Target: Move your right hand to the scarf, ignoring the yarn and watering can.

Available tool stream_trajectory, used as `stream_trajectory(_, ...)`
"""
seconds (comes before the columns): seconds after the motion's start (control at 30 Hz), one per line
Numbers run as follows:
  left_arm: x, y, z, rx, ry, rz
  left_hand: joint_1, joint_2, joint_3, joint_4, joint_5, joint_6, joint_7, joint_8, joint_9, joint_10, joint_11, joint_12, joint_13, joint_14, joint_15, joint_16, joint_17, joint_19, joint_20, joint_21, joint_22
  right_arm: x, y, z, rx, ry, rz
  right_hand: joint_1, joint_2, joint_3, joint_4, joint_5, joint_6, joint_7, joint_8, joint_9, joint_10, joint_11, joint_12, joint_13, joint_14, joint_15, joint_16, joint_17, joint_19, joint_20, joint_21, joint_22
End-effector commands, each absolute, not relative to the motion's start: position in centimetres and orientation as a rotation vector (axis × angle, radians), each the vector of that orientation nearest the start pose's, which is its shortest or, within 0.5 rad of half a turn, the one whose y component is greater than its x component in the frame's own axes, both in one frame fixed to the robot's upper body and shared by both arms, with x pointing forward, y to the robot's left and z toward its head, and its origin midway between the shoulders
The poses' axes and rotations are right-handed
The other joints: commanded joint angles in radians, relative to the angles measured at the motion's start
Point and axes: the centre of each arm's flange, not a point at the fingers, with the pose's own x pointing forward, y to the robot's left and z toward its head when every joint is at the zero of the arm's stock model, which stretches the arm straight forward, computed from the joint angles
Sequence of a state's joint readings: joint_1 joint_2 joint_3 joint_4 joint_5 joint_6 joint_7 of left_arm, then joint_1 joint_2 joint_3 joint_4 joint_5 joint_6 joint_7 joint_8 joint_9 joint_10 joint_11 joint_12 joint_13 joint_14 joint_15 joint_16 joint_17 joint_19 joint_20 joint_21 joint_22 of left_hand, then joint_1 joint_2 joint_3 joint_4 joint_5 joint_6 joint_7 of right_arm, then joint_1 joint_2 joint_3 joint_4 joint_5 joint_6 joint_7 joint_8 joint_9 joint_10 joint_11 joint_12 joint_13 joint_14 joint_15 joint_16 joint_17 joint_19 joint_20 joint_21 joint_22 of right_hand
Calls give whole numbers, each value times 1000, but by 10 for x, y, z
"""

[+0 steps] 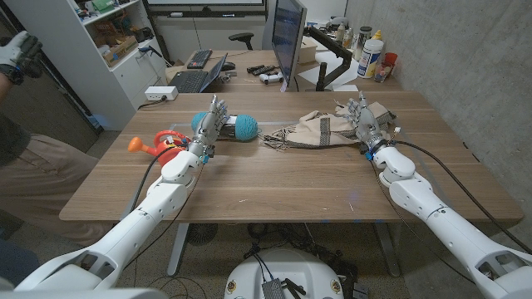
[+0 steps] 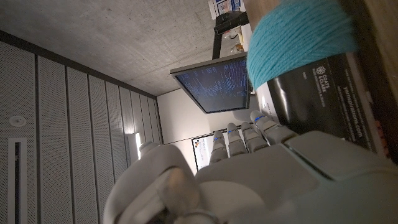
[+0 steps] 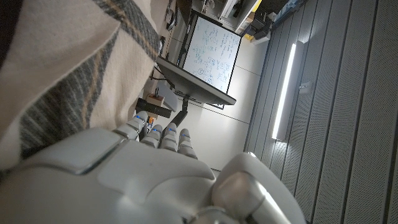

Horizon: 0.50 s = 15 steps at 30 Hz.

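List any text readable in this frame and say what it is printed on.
Yarn band: white print, too small and turned to read.
Monitor: lines of text, too blurred.
Bottles behind the table: labels too small.
The whiteboard also carries handwriting.

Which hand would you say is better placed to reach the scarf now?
The right hand: it already stands at the scarf, at its right end. The left hand stands by the yarn, across the table.
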<state>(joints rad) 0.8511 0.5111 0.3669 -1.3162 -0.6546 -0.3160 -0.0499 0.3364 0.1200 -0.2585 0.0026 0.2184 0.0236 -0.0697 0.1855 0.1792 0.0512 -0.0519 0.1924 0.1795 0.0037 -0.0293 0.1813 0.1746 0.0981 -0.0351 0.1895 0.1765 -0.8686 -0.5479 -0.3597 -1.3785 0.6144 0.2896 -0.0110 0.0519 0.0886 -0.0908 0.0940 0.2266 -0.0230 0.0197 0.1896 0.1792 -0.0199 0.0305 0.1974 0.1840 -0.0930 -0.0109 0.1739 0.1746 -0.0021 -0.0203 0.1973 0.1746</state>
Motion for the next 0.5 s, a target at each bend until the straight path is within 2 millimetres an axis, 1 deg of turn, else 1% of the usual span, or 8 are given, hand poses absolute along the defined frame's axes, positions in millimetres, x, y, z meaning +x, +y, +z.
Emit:
stream_trajectory(0.03,646,286,-23,-48,-633,-247,9,-1,-6,-1,5,5,-4,9,5,4,-6,7,5,3,-76,5,3,8,-10,6,0,634,-293,-5,-79,-657,181,9,20,4,0,4,10,1,8,3,3,13,10,1,-9,6,6,1,13,-7,7,4)
stream_trajectory(0.13,645,285,-23,-49,-634,-250,9,-1,-6,-1,5,5,-4,9,5,4,-7,6,5,3,-76,5,3,8,-10,6,0,634,-293,-3,-88,-662,184,9,21,6,0,4,11,-1,8,3,-1,11,8,1,-13,5,5,1,3,-1,3,4)
stream_trajectory(0.5,644,285,-23,-44,-635,-254,9,-1,-6,-1,5,6,-3,9,5,4,-7,6,5,3,-75,5,3,8,-8,6,0,635,-294,4,-147,-675,175,11,21,8,-2,3,16,-2,8,3,-3,8,8,1,-18,5,4,1,-4,2,0,4)
